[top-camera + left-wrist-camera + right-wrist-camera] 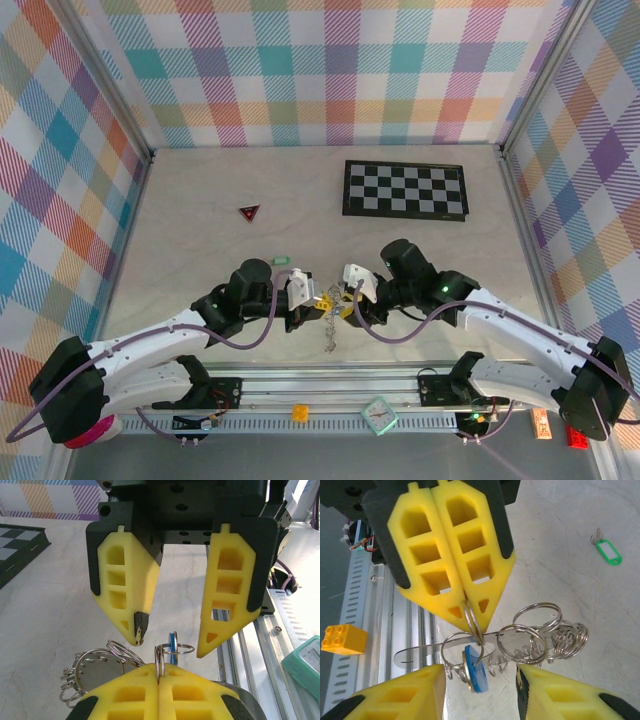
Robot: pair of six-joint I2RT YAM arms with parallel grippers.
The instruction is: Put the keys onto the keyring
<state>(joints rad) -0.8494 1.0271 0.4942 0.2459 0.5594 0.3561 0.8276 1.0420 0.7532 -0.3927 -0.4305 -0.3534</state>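
the left claw (pixel 471 617) is clenched on a small ring of the keyring (pixel 415 654), near the front edge of the counter (pixel 580 510). the blue key (pixel 477 676) hangs among its rings. the right claw (pixel 352 297) faces it, released. the green key (pixel 609 551) lies well apart on the counter.

Glossy metal keyring (pixel 417 653); matt plastic left tool (pixel 471 620)

White arms (pixel 150 345), black joints (pixel 250 282), purple cables (pixel 398 339) — yellow windowed claw fingers (pixel 145 585)
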